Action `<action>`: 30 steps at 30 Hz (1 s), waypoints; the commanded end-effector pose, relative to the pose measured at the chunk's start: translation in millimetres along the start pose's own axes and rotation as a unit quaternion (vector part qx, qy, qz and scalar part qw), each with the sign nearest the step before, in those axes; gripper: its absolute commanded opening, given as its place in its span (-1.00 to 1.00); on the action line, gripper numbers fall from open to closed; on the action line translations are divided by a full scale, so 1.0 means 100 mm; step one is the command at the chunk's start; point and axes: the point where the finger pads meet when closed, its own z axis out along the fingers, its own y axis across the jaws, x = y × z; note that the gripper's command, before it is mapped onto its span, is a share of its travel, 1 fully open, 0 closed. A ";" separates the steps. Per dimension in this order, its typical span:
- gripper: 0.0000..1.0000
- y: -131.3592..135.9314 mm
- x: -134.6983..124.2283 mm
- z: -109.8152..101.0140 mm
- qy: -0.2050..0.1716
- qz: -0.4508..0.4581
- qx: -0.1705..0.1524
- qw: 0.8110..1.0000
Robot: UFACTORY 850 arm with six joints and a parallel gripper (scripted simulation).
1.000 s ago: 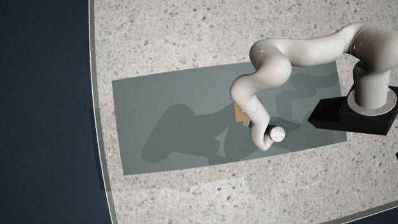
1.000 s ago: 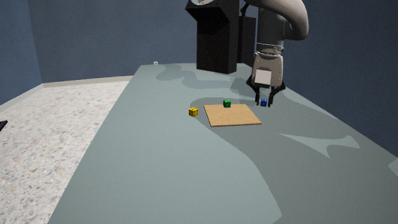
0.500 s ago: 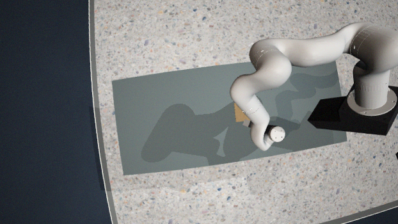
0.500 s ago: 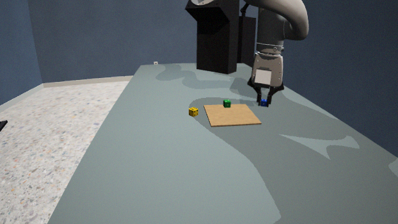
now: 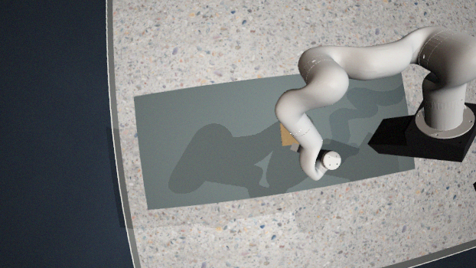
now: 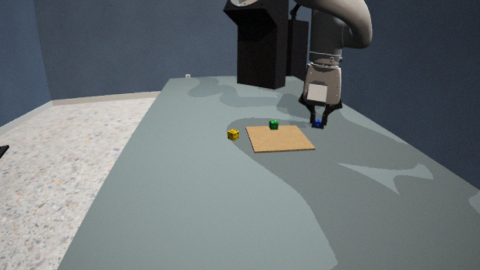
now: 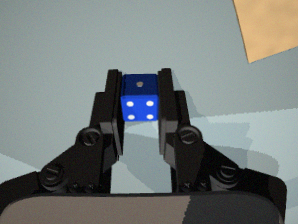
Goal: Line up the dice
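Gripper [image 7: 140, 99] is closed on the blue die [image 7: 140, 104], fingers narrow, pads on opposite side faces; die on table, off the mat [image 7: 266, 10], which lies beyond and right of the fingers. Likely light, rigid, slick; the flat-face grip looks sound.

No words, brands or labels can be read; the only numbers are die pips. The blue die [image 7: 140, 99] shows four pips on its top and one pip on a side face. The yellow die [image 6: 233, 134] bears dark pips, too small to count
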 end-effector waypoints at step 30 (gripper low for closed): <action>-0.69 0.00 0.00 -0.40 0.000 0.000 0.000 1.000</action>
